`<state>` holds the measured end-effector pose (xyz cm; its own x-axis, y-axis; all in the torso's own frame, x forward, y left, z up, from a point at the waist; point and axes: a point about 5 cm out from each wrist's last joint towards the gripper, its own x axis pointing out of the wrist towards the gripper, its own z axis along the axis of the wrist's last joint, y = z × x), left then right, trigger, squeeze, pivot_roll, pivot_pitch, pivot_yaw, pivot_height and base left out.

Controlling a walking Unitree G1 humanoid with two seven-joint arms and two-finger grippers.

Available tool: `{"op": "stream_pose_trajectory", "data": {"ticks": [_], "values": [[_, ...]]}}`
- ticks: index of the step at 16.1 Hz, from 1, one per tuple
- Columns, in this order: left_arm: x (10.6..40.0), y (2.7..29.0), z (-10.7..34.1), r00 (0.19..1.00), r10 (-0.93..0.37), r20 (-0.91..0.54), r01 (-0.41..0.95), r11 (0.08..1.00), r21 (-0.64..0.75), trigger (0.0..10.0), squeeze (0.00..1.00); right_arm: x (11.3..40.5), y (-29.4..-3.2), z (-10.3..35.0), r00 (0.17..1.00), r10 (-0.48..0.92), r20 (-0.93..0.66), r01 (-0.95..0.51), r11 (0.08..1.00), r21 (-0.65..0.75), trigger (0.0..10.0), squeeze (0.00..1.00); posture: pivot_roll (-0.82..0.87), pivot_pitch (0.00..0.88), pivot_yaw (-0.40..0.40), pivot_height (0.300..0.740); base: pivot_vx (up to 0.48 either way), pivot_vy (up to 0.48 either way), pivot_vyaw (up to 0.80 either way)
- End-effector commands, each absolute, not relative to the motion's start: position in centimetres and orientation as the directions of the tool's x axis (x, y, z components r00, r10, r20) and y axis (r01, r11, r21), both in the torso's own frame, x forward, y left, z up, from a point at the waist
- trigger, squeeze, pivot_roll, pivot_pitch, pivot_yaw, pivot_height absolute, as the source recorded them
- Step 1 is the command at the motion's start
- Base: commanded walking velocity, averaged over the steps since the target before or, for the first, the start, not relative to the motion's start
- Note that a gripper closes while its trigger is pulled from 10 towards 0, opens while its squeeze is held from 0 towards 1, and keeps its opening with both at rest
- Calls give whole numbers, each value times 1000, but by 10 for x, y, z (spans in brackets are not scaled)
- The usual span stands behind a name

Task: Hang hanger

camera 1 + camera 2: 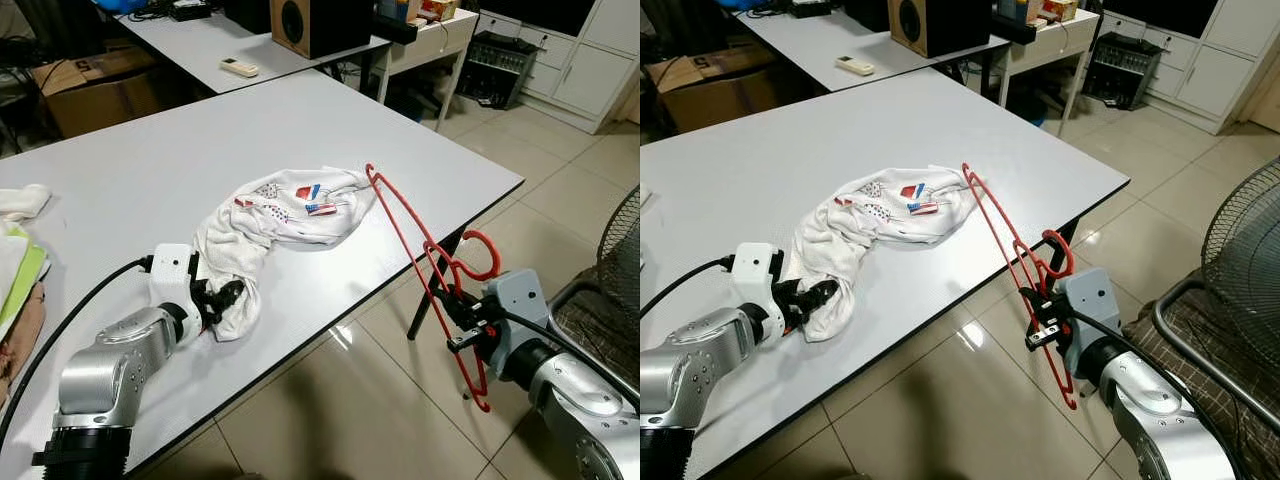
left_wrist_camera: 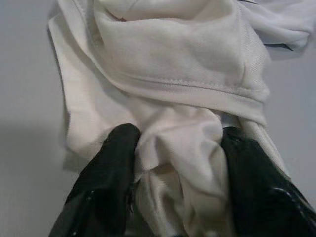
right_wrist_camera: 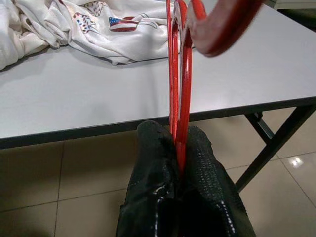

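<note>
A white T-shirt with small flag prints lies crumpled on the white table. My left gripper is shut on the shirt's near bunched end, cloth squeezed between its black fingers. A red wire hanger slants from the shirt's right edge down past the table's front edge. My right gripper is shut on the hanger's lower bars, above table height, with the hook curling just above it. In the right wrist view the red bars run up from between the closed fingers.
Folded cloths lie at the table's left edge. A second table behind carries a speaker and a remote. A fan grille and a dark chair stand on the tiled floor to the right.
</note>
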<state>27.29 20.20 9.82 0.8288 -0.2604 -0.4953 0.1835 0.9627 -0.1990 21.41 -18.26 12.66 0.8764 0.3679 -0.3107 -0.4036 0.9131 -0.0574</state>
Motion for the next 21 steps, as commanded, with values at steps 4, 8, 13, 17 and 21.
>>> {"op": "stream_pose_trajectory", "data": {"ticks": [4, 8, 13, 17, 21], "values": [[276, 200, 108, 837, -280, -471, 202, 957, -209, 0, 0, 213, -182, 127, 876, 373, -306, -413, 908, -74, 10000, 0, -102, 0, 20, 740, 0, 0, 0], [278, 201, 110, 836, -279, -473, 210, 958, -193, 0, 0, 213, -179, 124, 881, 366, -301, -402, 913, -66, 10000, 0, -93, 0, 41, 740, 0, 0, 0], [287, 203, 118, 842, -274, -464, 228, 961, -154, 0, 0, 214, -175, 122, 896, 346, -280, -375, 925, -60, 10000, 0, -91, 0, 78, 740, 0, 0, 0], [298, 203, 126, 860, -271, -433, 250, 963, -106, 0, 0, 216, -176, 122, 910, 325, -258, -352, 934, -64, 10000, 0, -100, 0, 105, 740, 0, 0, 0], [340, 211, 198, 978, -191, -83, 201, 970, 139, 0, 0, 233, -179, 134, 944, 277, -177, -298, 949, -100, 10000, 0, -91, 0, 97, 740, 0, 0, 0]]}}
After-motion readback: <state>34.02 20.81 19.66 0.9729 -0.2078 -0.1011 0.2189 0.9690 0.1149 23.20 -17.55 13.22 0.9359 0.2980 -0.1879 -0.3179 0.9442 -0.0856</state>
